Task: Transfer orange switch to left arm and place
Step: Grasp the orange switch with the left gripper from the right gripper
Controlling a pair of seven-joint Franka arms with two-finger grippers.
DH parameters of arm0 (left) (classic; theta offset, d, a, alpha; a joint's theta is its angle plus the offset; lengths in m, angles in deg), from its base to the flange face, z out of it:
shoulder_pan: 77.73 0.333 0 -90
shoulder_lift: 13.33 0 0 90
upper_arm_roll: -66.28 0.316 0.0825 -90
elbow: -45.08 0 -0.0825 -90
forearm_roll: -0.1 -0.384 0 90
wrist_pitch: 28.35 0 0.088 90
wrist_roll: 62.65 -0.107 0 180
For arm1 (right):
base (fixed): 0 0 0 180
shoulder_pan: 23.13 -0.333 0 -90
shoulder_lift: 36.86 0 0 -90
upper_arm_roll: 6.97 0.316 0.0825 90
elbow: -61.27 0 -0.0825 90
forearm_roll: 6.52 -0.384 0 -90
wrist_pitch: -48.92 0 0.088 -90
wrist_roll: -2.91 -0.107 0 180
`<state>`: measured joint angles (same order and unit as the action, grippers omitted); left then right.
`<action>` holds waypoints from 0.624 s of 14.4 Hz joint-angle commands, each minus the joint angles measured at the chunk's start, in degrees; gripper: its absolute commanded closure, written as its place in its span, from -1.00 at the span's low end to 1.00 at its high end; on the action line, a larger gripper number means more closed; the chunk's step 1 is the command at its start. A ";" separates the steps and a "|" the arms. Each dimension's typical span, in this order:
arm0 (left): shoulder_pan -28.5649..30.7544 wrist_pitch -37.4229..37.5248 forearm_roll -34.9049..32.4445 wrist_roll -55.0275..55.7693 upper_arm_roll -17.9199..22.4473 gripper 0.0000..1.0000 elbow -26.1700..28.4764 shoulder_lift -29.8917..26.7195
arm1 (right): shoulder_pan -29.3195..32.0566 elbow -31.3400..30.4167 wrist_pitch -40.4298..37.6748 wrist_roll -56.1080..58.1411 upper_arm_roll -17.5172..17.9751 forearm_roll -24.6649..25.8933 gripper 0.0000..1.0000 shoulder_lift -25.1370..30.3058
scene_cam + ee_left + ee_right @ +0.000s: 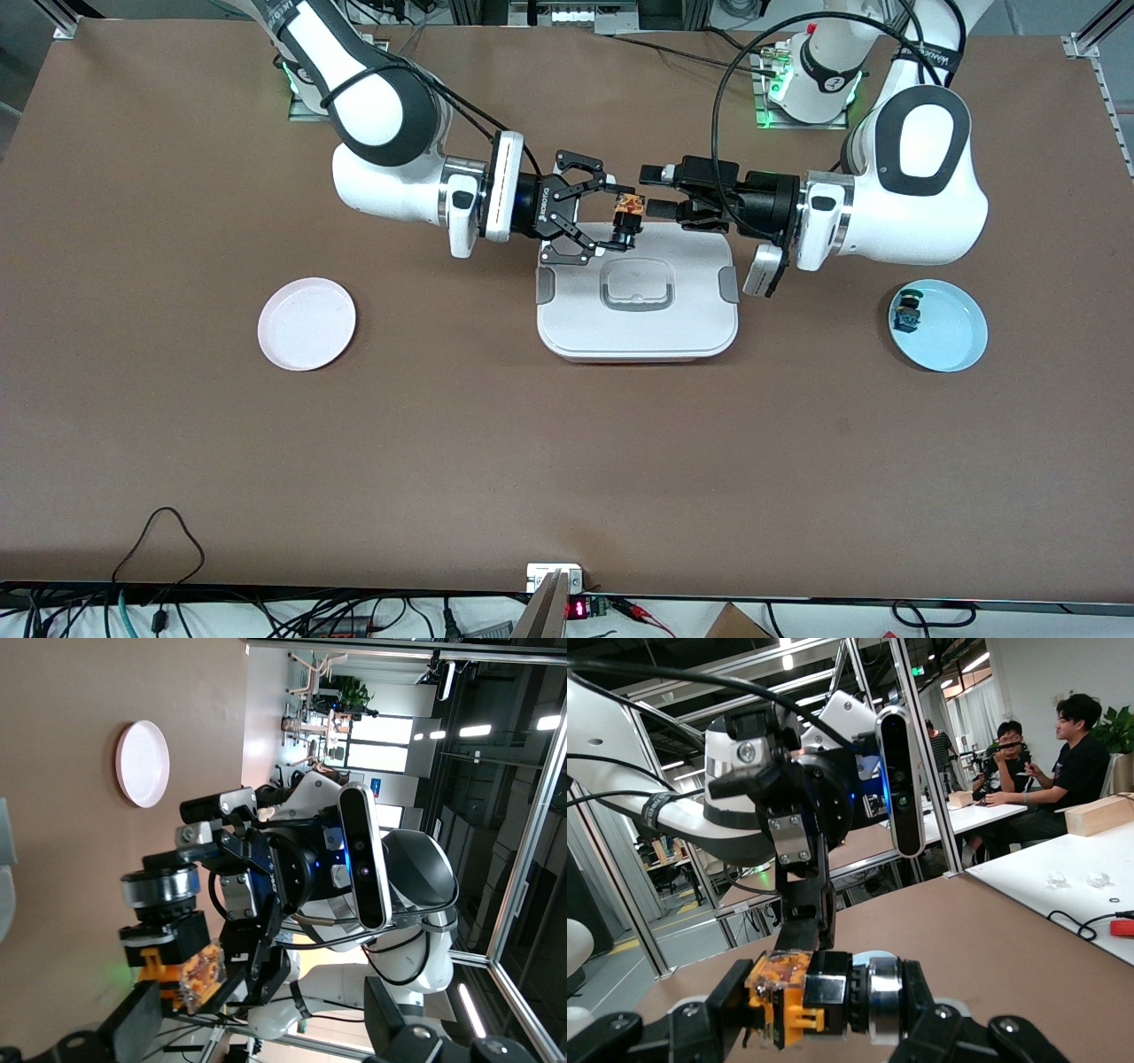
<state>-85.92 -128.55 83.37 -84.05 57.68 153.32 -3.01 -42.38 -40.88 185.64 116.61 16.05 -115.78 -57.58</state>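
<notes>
The orange switch (627, 218) hangs in the air over the white box (638, 335), above the box's edge farthest from the front camera. My right gripper (619, 218) is shut on it, one finger pressing the orange end and the other the black-and-metal end (824, 997). My left gripper (658, 190) is open and faces the right gripper, its fingertips just short of the switch's orange end. In the left wrist view the switch (182, 967) sits close to one left finger (137, 1028), off the middle of the gap.
A pink plate (306, 323) lies toward the right arm's end of the table. A light blue plate (952, 337) toward the left arm's end holds a small part with a green-blue top (908, 312). Both arms stretch high over the table beside the box.
</notes>
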 commanded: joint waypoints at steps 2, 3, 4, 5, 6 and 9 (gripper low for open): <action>0.81 -0.97 1.64 -5.93 0.08 -1.00 1.18 1.19 | -1.93 2.47 0.74 5.65 -0.25 -6.75 0.86 -1.68; 0.81 -1.14 1.64 -5.93 0.08 -1.00 1.10 1.81 | -1.84 2.48 0.65 5.65 -0.26 -6.76 0.86 -1.69; 0.72 -1.67 1.64 -6.02 0.08 -1.00 1.18 1.90 | -1.76 2.56 0.48 5.65 -0.26 -6.85 0.86 -1.69; 0.63 -1.76 1.64 -5.94 0.00 -1.00 1.18 1.90 | -1.84 2.48 0.48 5.65 -0.26 -6.85 0.86 -1.69; 0.63 -1.50 1.64 -6.02 -0.01 -0.96 1.36 2.16 | -1.84 2.56 0.48 5.65 -0.26 -6.93 0.86 -1.69; 0.72 -0.54 1.72 -5.15 -0.01 0.00 1.71 2.16 | -1.75 2.56 0.48 5.48 -0.26 -6.94 0.86 -1.69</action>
<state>-85.32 -129.57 83.37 -88.52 57.90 154.50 -0.71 -43.54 -39.76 185.54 120.06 15.97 -121.09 -58.52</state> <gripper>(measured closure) 0.132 0.282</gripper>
